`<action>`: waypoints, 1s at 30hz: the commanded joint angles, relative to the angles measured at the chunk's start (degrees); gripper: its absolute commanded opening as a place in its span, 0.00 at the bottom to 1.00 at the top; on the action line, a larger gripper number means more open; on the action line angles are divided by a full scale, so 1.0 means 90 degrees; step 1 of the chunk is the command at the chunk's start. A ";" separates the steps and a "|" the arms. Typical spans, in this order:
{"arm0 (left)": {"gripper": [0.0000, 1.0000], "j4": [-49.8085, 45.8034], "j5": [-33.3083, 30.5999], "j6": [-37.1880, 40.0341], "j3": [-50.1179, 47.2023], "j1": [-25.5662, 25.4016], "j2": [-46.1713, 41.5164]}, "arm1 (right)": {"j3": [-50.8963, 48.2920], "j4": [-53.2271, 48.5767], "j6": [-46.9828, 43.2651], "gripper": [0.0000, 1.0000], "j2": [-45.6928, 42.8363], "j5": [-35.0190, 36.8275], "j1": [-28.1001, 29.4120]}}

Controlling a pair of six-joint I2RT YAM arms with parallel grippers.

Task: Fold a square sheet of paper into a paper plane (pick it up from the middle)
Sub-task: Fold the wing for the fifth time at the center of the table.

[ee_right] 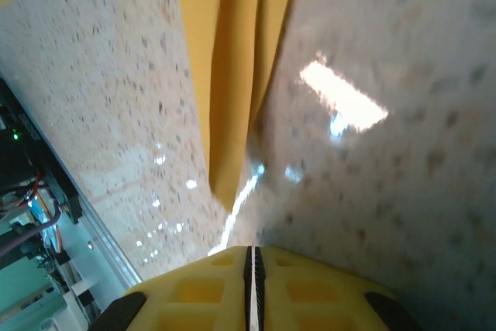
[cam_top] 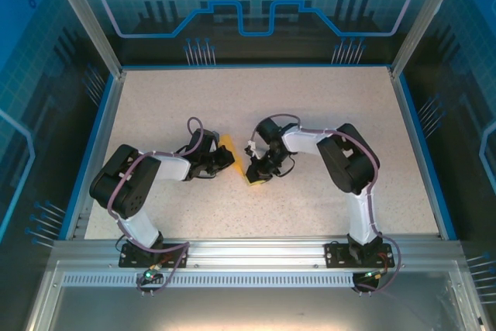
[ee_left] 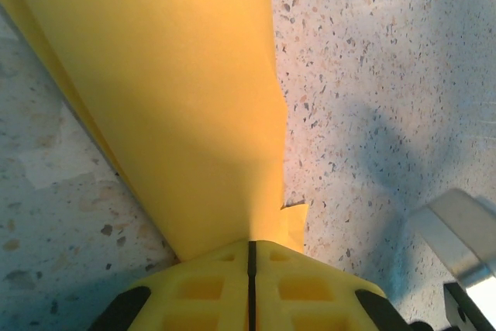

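The orange-yellow sheet of paper (cam_top: pixel 227 149) is lifted at the middle of the table, between my two grippers. In the left wrist view the sheet of paper (ee_left: pixel 178 98) spreads wide from the top left and narrows into my left gripper (ee_left: pixel 249 244), which is shut on its lower corner. Seen from above, the left gripper (cam_top: pixel 226 162) sits at the left edge of the paper. In the right wrist view the paper (ee_right: pixel 232 75) hangs as a narrow folded strip. My right gripper (ee_right: pixel 249 250) is shut, with a thin streak of glare on the table between the strip and its jaws. From above, the right gripper (cam_top: pixel 249 170) is close to the right of the paper.
The speckled table (cam_top: pixel 310 98) has a blue rim (cam_top: pixel 422 145) and aluminium frame posts at the back corners. A metal rail (cam_top: pixel 256 249) runs along the near edge, by the arm bases. A pale metal part (ee_left: pixel 457 238) shows at the lower right of the left wrist view.
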 commanded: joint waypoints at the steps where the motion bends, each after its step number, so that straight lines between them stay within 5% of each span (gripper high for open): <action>1: 0.11 -0.0536 -0.0453 0.0172 -0.0038 -0.0006 0.0263 | -0.0003 0.0196 0.0190 0.13 -0.0561 0.0115 0.0016; 14: 0.11 -0.0520 -0.0414 0.0147 -0.0020 -0.0008 0.0256 | 0.1103 0.0608 0.0734 0.13 0.0479 0.0490 0.0220; 30: 0.20 -0.0892 -0.0158 0.0353 0.0527 0.0008 -0.0762 | 0.0420 0.0550 0.0716 0.11 0.0673 0.0656 0.0083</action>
